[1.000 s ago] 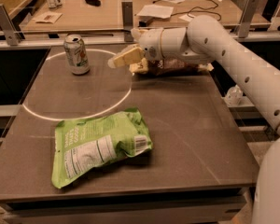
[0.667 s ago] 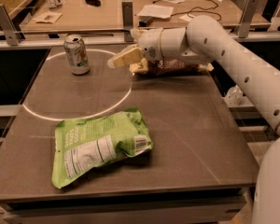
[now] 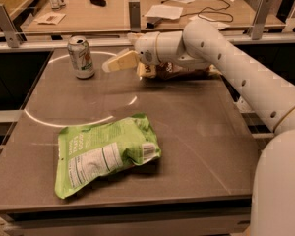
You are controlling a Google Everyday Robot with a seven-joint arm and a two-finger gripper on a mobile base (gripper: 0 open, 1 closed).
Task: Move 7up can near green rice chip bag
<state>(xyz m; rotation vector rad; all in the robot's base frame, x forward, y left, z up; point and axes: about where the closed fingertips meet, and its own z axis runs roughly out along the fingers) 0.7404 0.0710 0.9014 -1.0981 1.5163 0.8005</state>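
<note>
The 7up can [image 3: 81, 57] stands upright at the back left of the dark table, inside a white circle of reflected light. The green rice chip bag [image 3: 105, 154] lies flat at the front left, label side up. My gripper [image 3: 122, 66] hovers at the back middle, a short way right of the can and not touching it. Its cream fingers point left toward the can, look open, and hold nothing.
A brown and cream chip bag [image 3: 179, 72] lies at the back of the table, partly hidden behind my arm [image 3: 221, 53]. The table's rim [image 3: 137, 205] is near the front. A workbench [image 3: 113, 11] with papers, cables and metal brackets stands behind.
My gripper has moved a little to the left, closer to the can. The can and both bags have not moved.
</note>
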